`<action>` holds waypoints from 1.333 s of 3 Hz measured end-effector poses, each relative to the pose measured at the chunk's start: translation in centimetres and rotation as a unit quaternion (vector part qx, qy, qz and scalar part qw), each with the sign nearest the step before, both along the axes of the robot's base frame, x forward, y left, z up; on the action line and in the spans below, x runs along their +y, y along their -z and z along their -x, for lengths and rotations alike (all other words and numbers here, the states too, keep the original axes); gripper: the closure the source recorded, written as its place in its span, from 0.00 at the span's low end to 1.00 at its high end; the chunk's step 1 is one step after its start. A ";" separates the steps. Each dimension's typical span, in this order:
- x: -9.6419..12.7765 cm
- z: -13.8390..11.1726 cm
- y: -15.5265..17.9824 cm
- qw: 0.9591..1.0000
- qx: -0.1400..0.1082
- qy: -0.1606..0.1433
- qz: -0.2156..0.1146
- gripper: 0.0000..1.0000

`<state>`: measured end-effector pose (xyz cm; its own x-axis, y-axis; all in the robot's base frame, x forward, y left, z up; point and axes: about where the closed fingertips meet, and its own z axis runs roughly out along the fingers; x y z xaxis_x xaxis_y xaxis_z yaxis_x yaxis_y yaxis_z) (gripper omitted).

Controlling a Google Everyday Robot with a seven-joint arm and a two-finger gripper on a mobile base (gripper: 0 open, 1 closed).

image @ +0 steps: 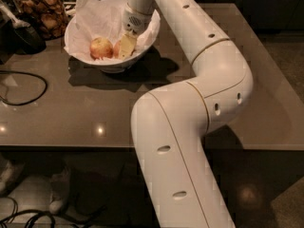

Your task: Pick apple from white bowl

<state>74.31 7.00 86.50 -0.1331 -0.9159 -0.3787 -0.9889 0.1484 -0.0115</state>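
Note:
The white bowl [142, 42] stands at the back left of the table and is lined with crumpled white paper. Two apples lie in it. A paler yellowish apple with a red blush [100, 47] is on the left. The reddish apple [115, 49] lies right of it, mostly hidden behind my gripper. My gripper [125, 45] reaches down into the bowl from above, right against the reddish apple's right side.
A glass jar of brown snacks [40, 11] stands left of the bowl. A dark object [21, 32] and a black cable [23, 87] lie at the table's left. My white arm [204, 80] crosses the table's middle. The table's front edge [71, 146] is near.

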 end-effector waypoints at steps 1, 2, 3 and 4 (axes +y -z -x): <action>0.0 -0.1 0.3 1.000 0.000 0.002 0.005 0.55; 0.0 -0.1 0.3 1.000 0.000 0.002 0.005 0.78; 0.0 -0.1 0.3 1.000 0.000 0.002 0.005 0.99; 0.0 -0.1 0.3 1.000 0.000 0.002 0.005 1.00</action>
